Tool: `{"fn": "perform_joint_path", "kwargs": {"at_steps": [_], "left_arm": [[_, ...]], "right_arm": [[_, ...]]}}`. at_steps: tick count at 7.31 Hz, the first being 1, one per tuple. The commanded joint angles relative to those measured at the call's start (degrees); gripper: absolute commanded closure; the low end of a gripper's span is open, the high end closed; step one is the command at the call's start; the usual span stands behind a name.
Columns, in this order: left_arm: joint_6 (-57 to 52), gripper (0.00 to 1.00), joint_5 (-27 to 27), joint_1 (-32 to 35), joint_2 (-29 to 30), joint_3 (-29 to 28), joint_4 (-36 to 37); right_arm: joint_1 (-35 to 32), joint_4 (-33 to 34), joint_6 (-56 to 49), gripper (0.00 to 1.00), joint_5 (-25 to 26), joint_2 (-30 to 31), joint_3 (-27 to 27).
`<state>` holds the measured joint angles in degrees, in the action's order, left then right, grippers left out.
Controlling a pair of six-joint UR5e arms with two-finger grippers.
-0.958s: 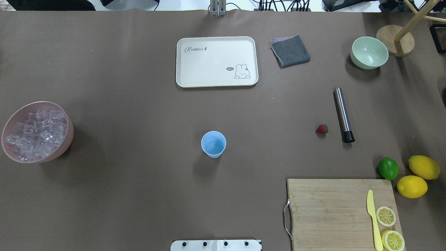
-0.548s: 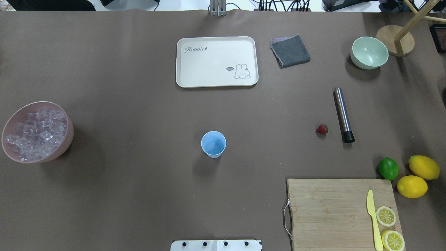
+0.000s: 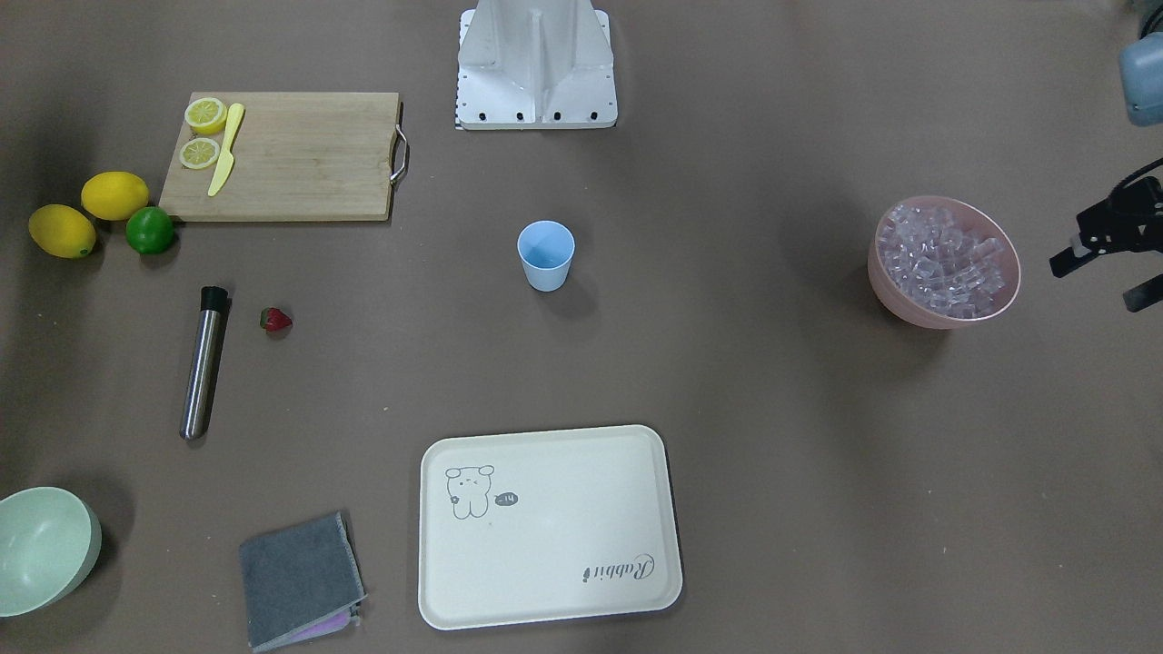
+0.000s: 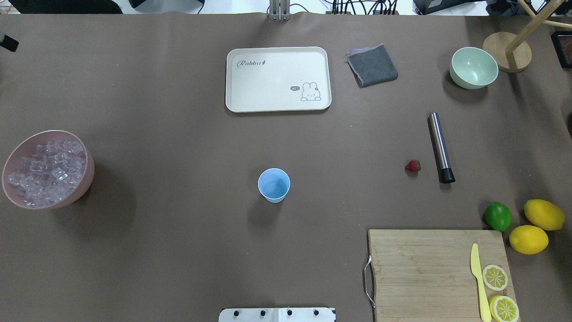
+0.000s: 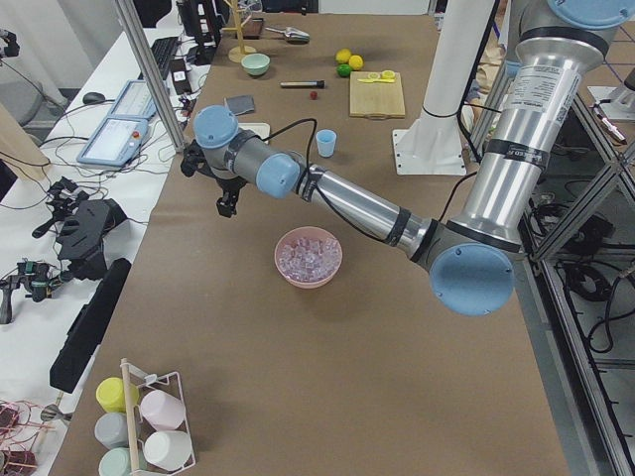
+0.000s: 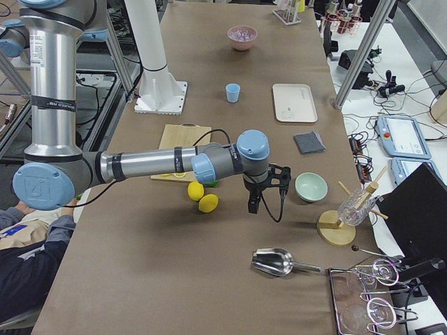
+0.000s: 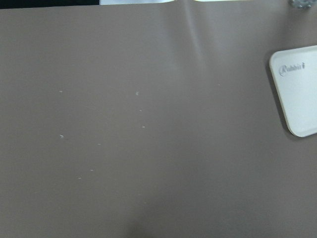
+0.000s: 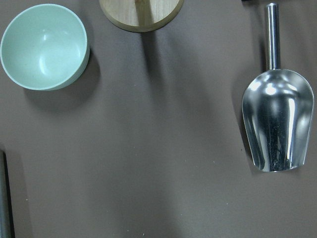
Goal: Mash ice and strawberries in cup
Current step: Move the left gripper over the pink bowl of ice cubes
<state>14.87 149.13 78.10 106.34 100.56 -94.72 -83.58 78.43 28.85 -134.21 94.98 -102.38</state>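
Left gripper [image 3: 1095, 282] hung by table's left edge, fingers seemingly parted, empty. Right gripper [image 6: 253, 202]: fingers open. Cup [image 4: 273, 185] stood empty mid-table; ice [image 4: 44, 172] sat in bowl [image 4: 88, 179] at left edge; strawberry [image 4: 412, 166] lay toward right edge. Risks: slick cubes slipping from pinch; light cup tipping if nudged.

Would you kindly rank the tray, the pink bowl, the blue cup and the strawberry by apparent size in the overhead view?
Largest to smallest:
1. tray
2. pink bowl
3. blue cup
4. strawberry
No two look alike in size.
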Motion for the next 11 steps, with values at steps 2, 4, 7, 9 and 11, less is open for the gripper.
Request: {"fn": "perform_joint_path", "kwargs": {"at_steps": [2,4,7,9,11], "left_arm": [[-5.4,0.03,-3.3,-10.4,-9.5,1.0,-15.7],[-10.0,0.03,-5.4,-12.8,-15.4,-0.6,-25.3],[-23.9,0.03,-5.1,-12.8,-19.9,-0.5,-27.6],[-28.0,0.03,-1.9,-13.1,-20.7,-0.6,-31.7],[-29.1,0.11,-1.9,-15.8,-20.3,-2.0,-35.8]], "right_arm": [[-0.1,0.0,0.2,0.00,-0.6,3.2,-2.6],[-0.1,0.0,0.2,0.00,-0.6,3.1,-1.9],[0.0,0.0,0.0,0.00,-0.5,3.1,-1.9],[0.0,0.0,0.1,0.00,-0.4,3.1,-1.4],[0.0,0.0,0.2,0.00,-0.3,3.0,-1.2]]}}
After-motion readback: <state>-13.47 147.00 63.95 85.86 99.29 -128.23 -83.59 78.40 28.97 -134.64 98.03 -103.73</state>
